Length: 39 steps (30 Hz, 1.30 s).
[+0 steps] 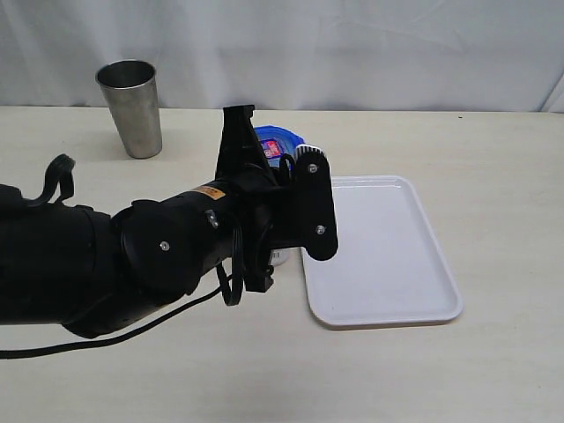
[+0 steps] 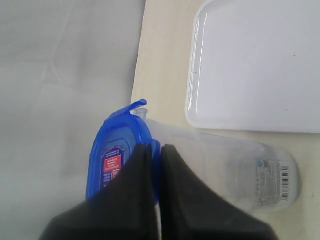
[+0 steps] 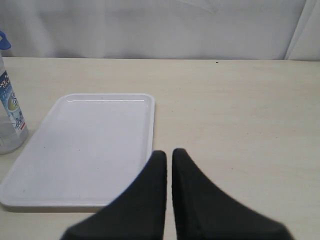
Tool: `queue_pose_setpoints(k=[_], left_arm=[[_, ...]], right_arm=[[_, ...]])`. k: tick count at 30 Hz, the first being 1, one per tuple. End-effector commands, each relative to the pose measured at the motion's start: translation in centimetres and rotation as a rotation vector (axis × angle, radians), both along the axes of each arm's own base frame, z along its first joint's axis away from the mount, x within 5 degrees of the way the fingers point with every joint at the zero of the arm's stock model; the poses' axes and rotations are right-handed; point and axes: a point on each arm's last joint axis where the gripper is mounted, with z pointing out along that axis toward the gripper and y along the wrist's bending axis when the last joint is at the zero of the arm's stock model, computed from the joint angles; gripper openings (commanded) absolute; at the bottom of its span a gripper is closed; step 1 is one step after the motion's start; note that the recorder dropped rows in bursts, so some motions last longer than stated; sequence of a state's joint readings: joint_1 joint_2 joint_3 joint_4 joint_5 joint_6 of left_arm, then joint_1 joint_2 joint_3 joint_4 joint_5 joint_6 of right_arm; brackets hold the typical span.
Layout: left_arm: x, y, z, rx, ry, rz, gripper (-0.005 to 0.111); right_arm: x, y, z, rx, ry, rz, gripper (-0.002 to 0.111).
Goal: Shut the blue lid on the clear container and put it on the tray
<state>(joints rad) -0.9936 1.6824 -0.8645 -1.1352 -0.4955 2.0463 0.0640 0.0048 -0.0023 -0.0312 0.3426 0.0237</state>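
The clear container [image 2: 235, 165] stands on the table beside the tray [image 2: 260, 65], its barcode sticker near the base. The blue lid [image 2: 112, 155] sits on its mouth, red-and-white sticker up, with one flap sticking out. My left gripper [image 2: 156, 148] is shut on the lid's rim, a strip of blue showing between the fingers. In the exterior view the left arm hides most of the container; the lid [image 1: 275, 141] shows behind the gripper [image 1: 242, 132]. My right gripper [image 3: 169, 152] is shut on nothing, over the table by a corner of the tray [image 3: 95, 145].
A grey steel cup [image 1: 132, 106] stands at the back left of the table. A white curtain closes off the far edge. From the right wrist view the container [image 3: 9, 120] stands at the tray's left side.
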Motion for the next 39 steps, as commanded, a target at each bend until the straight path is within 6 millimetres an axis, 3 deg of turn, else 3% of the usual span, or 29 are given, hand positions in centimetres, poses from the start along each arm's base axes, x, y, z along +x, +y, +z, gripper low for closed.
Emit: queue_pose_setpoints(k=[1, 9, 19, 33, 39], left_arm=[[-0.32, -0.08, 0.05, -0.009, 0.016, -0.008, 0.000], [-0.31, -0.07, 0.06, -0.009, 0.014, -0.007, 0.001], [-0.28, -0.04, 0.09, -0.009, 0.010, -0.003, 0.033], [-0.20, 0.20, 0.02, -0.030, 0.031, 0.042, 0.057], [-0.23, 0.45, -0.27, -0.045, 0.078, 0.087, 0.058]], right_arm=[[-0.02, -0.04, -0.05, -0.005, -0.002, -0.005, 0.005], [-0.02, -0.04, -0.05, -0.005, -0.002, -0.005, 0.005], [-0.02, -0.04, -0.05, -0.005, -0.002, -0.005, 0.005], [-0.02, -0.04, -0.05, -0.005, -0.002, -0.005, 0.005], [-0.02, -0.04, -0.05, -0.005, -0.002, -0.005, 0.005]])
